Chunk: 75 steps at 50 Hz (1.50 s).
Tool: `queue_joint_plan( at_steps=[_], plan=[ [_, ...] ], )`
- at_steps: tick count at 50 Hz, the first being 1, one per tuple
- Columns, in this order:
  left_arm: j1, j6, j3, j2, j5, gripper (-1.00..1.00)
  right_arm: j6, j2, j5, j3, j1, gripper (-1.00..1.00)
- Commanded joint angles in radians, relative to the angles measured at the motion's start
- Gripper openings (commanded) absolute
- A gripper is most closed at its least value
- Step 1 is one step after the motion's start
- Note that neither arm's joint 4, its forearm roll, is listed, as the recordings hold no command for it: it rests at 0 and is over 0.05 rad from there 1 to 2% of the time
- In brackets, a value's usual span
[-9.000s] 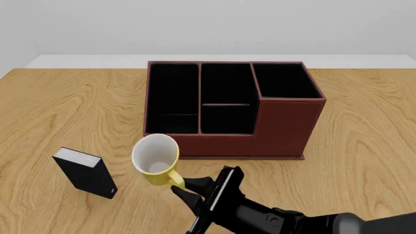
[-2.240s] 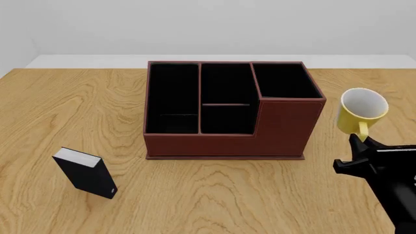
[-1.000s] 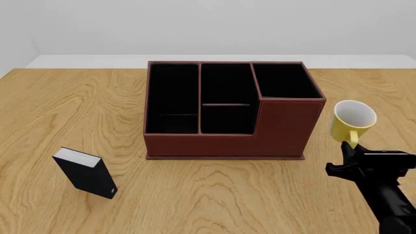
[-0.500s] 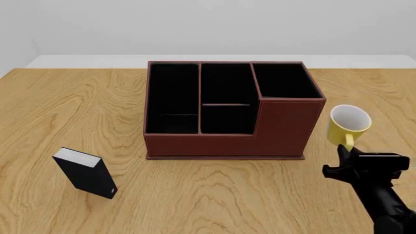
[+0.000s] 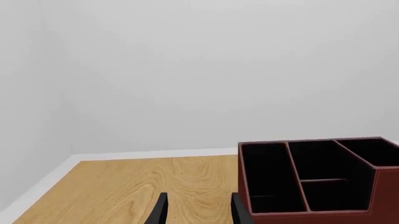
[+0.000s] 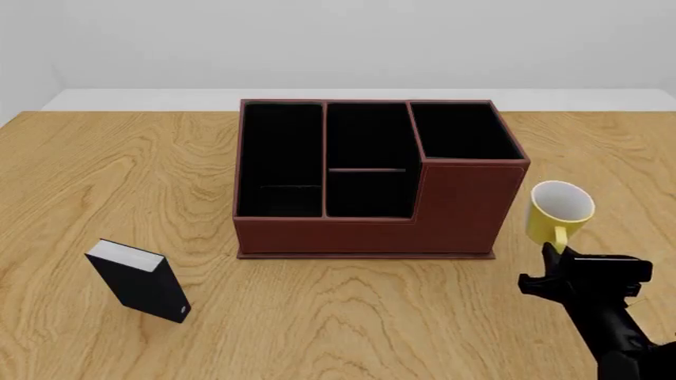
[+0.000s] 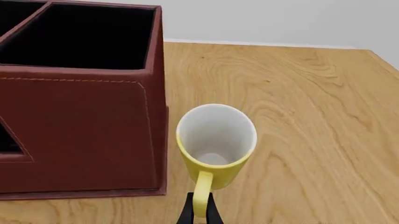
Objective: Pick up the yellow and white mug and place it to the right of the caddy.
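Gripping the handle of the yellow and white mug, the right gripper shows in the front view low at the right side, its black fingers pinched together on the yellow loop; the mug stands upright just to the right of the caddy, near the taller corner section and apart from its wall; whether its base touches the table cannot be told from here; a black book stands well apart on the left, and no left arm appears in this view.

From the right wrist view the mug fills the middle, white inside and open upward, its handle running down into the right gripper, whose two thin fingers close on it; the caddy rises just beside the mug with a narrow strip of table between them; this view gives that gap, which the front view only hints at; the mug's foot is hidden by its own body, so contact with the wood is uncertain.

From the left wrist view the left gripper hangs with its fingers apart and nothing between them, the caddy just beyond; the mug is absent here.

My judgement: the placing step is in hand and nearly done; the next move calls for settling the mug flat, then parting the fingers and backing off without dragging the handle.
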Motion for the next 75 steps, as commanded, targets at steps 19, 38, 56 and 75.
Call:
queue_joint_plan(
  at_steps=[19, 38, 56, 75],
  plan=[
    [-0.009, -0.004, -0.003, 0.000, 0.000, 1.00, 0.016, 0.130, -0.085, -0.016, -0.007, -1.00],
    [-0.007, 0.004, -0.018, 0.000, 0.015, 1.00, 0.011, 0.149, -0.086, -0.022, -0.005, -1.00],
    [-0.024, 0.009, -0.018, 0.000, 0.010, 1.00, 0.015, 0.181, -0.097, -0.024, -0.005, -1.00],
    [-0.021, 0.013, -0.030, 0.000, 0.021, 1.00, 0.020, 0.227, -0.099, -0.050, -0.010, -1.00]
  ],
)
